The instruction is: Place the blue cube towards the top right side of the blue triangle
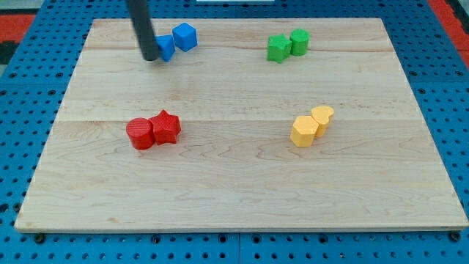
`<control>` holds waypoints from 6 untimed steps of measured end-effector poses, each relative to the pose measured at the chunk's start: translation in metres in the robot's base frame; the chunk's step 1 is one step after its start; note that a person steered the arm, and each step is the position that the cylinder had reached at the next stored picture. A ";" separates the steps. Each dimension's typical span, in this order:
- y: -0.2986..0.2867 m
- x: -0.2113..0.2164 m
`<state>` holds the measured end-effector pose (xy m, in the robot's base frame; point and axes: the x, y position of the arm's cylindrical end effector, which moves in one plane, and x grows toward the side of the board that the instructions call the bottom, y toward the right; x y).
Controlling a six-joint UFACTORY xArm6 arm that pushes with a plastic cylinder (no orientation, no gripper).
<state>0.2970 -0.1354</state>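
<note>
The blue cube (185, 36) sits near the view's top left of the wooden board (242, 198). The blue triangle (165, 47) lies just left of and slightly below the cube, touching it or nearly so, and is partly hidden by my rod. My tip (150, 57) rests on the board at the triangle's left side, against it. The cube lies to the upper right of the triangle.
A red cylinder (139, 134) and a red star (166, 127) touch at the left middle. A green star (278, 48) and green cylinder (299, 41) sit at the top right. Two yellow blocks (304, 131) (322, 116) sit at the right middle.
</note>
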 end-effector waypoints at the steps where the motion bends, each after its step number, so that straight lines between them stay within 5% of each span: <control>1: -0.079 -0.030; 2: -0.085 -0.103; 3: -0.048 -0.105; 4: 0.072 -0.105; 5: 0.122 -0.105; 6: 0.056 -0.092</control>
